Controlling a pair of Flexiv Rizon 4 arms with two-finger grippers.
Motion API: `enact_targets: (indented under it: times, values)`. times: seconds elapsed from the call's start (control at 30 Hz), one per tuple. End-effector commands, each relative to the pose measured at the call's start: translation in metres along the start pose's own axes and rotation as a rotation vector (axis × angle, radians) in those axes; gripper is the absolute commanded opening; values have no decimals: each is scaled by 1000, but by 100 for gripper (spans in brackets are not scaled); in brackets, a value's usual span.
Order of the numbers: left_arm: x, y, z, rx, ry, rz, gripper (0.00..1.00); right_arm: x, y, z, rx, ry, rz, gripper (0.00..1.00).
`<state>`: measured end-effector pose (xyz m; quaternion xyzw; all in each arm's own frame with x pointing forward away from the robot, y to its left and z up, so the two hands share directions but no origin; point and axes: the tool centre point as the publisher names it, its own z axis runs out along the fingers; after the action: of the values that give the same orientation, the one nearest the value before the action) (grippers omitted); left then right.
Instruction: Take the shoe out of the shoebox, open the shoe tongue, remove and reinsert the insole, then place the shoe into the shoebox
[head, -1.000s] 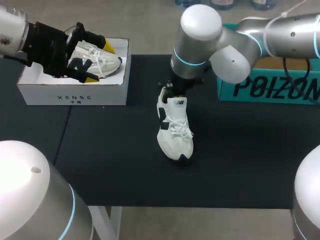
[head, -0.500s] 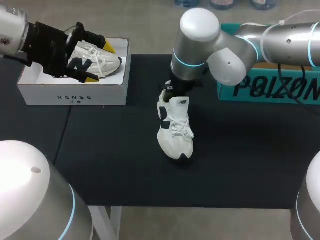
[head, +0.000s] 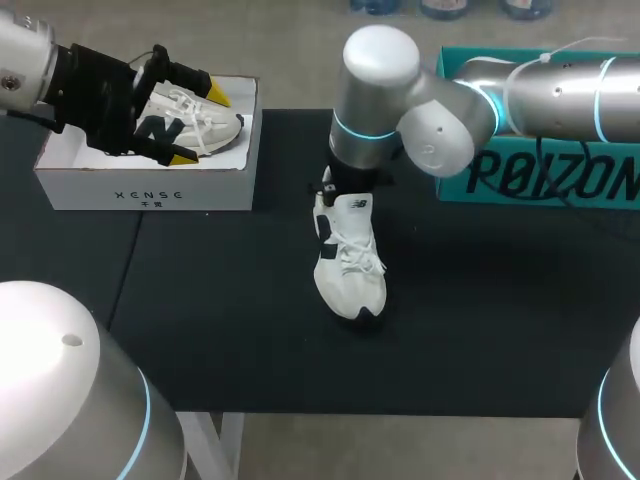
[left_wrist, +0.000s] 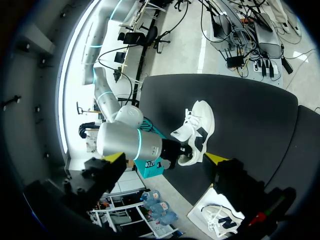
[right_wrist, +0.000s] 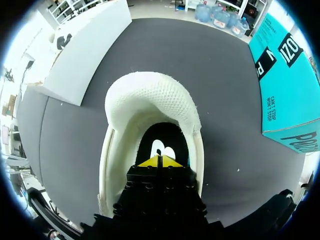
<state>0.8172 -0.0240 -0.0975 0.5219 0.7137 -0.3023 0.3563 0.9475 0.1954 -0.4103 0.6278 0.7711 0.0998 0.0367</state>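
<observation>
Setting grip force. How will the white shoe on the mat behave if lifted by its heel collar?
Likely light for its size: the shoe looks like mesh and foam. The textured lining around the opening looks soft, so it would probably give under a pinch. With the right end effector at the heel end, the toe would likely droop.

Shoe (head: 348, 255) on black bench (head: 250, 330): white upper and laces, dark side panels; insole (right_wrist: 161, 140) black with a white mark. Shoebox (head: 150, 185) white with dark lettering; box (head: 560, 180) at far right edge teal with black lettering.
</observation>
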Motion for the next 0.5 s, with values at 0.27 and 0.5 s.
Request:
enact_targets:
  times: [0.27,0.5]
  values:
    - [0,0,0,-2,2,0,100,-4,4,-39,-41,31,-14,0]
    - [0,0,0,-2,2,0,100,-7,-9,-16,32,29,-12,0]
